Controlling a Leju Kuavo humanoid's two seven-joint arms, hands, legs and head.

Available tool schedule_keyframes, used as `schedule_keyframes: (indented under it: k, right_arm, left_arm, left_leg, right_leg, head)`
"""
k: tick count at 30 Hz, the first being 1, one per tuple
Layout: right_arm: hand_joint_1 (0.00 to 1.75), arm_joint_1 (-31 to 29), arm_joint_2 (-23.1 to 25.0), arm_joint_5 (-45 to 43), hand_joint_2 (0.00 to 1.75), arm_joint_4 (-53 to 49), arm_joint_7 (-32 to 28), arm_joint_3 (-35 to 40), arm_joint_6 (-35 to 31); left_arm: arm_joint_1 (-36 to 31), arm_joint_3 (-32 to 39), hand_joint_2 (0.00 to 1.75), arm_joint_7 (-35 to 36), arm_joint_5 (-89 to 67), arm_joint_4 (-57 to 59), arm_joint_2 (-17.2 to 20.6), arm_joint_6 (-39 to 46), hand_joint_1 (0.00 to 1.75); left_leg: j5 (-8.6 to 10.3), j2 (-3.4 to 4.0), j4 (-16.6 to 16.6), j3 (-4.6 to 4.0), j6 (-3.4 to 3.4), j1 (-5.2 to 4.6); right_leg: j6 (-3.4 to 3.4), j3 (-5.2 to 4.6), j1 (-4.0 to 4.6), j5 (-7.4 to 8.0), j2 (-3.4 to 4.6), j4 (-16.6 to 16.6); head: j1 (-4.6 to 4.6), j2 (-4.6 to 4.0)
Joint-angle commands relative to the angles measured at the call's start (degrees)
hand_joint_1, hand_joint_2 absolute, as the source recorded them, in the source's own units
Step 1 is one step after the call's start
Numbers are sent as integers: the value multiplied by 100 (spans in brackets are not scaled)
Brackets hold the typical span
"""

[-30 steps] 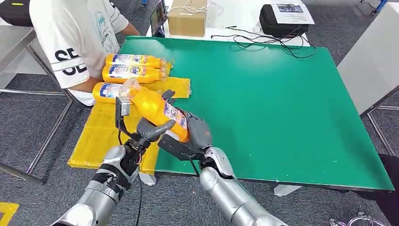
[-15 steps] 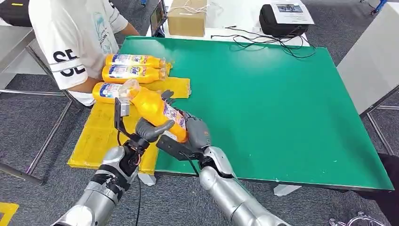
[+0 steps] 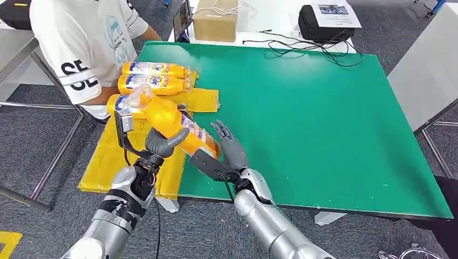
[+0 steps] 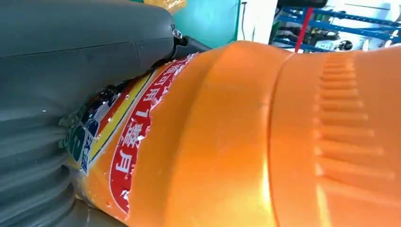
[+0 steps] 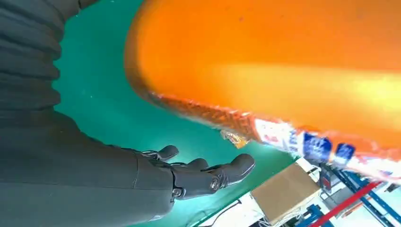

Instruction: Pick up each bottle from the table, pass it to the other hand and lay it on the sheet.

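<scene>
Bottle (image 3: pixel 172 123) gripped in left hand (image 3: pixel 157 145) — right hand (image 3: pixel 233 149) open beside it.

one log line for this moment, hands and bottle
left hand: holds bottle | right hand: open, off bottle | sheet: three bottles lying | stage: handover done, not yet laid

We see a glossy orange plastic bottle (image 3: pixel 173 123) with a shiny printed label that is scuffed and peeling at its edges. The left hand (image 3: pixel 162 144) gripping it looks like matt grey plastic, with a ribbed cover; the right hand (image 3: pixel 231 147) has the same dull finish. Both arms are brushed silver metal. The table (image 3: pixel 324 124) carries a smooth matt green surface, and the yellow sheet (image 3: pixel 116 156) looks like slightly glossy plastic film. The cardboard box (image 3: pixel 215 20) is plain brown.
</scene>
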Motion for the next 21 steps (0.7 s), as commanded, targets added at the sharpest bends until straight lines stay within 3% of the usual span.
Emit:
schedule_keyframes:
  k: [1,4,7,10,13,14,21]
  right_arm:
    - [0,-189,-131,-31,175,74,-18,-241,24]
    - [0,-180,-147,-202,175,12,-79,-372,30]
    - [0,-27,-190,-539,175,-506,-277,-710,-191]
    - [0,231,-240,-962,175,-1316,-433,-1106,-227]
    - [0,341,-256,-1141,175,-1637,-475,-1250,-143]
    - [0,390,-252,-1296,175,-1778,-573,-1350,-149]
    - [0,444,-328,-1869,175,-2137,-724,-1503,143]
  left_arm:
    - [-116,202,175,-4,-62,114,51,100,175]
    - [-165,140,175,-128,-399,171,148,274,175]
    - [-389,-89,175,-684,-2050,296,386,1589,175]
    - [-649,-138,175,-757,-3705,695,527,2713,175]
    - [-724,9,175,-785,-4037,896,518,2784,175]
    - [-757,-129,175,-731,-4678,1006,600,3304,175]
    - [-1000,-60,175,-623,-6151,1720,878,3982,175]
  left_leg:
    - [-11,2,-3,27,-4,1]
    - [-10,2,-3,26,-4,2]
    - [-16,-4,1,36,-6,3]
    - [-15,-8,5,30,-7,4]
    - [-11,-12,3,27,-7,4]
    - [-4,-15,-2,19,-4,1]
    - [-11,-3,0,29,-6,3]
  right_leg:
    - [-6,25,1,-11,2,0]
    - [-6,24,2,-10,0,-1]
    - [-9,36,3,-19,-6,5]
    - [-9,31,5,-19,-10,9]
    - [-9,28,5,-17,-15,6]
    - [-6,20,1,-11,-15,2]
    - [-8,28,4,-13,-3,2]
  head:
    - [-2,0]
    - [0,0]
    - [-2,0]
    - [-2,0]
    - [-2,0]
    - [0,0]
    - [-2,0]
